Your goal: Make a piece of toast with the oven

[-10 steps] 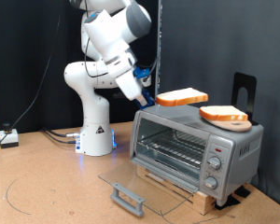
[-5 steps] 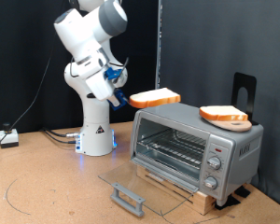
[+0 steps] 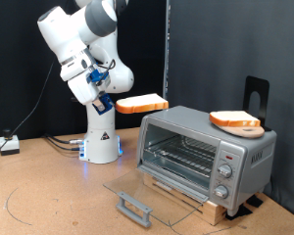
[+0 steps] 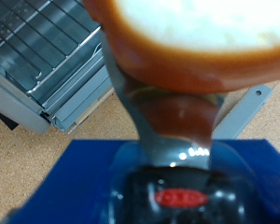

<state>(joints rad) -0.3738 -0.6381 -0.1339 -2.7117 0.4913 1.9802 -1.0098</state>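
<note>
Now gripper [image 3: 110, 102] clamped on spatula carrying piece of toast [image 3: 142, 103], slice held flat in air, off oven's upper corner on exterior view's left. Over last second arm swung slice away from above oven [image 3: 201, 147] roof, toward exterior view's left. Oven door [image 3: 147, 192] lies open, flat in front of oven; rack [image 3: 181, 155] bare. Second slice on wooden disc [image 3: 235, 121] sits on oven roof, untouched. Judgement: toast not yet inside; slice being repositioned toward the oven's open front.
</note>
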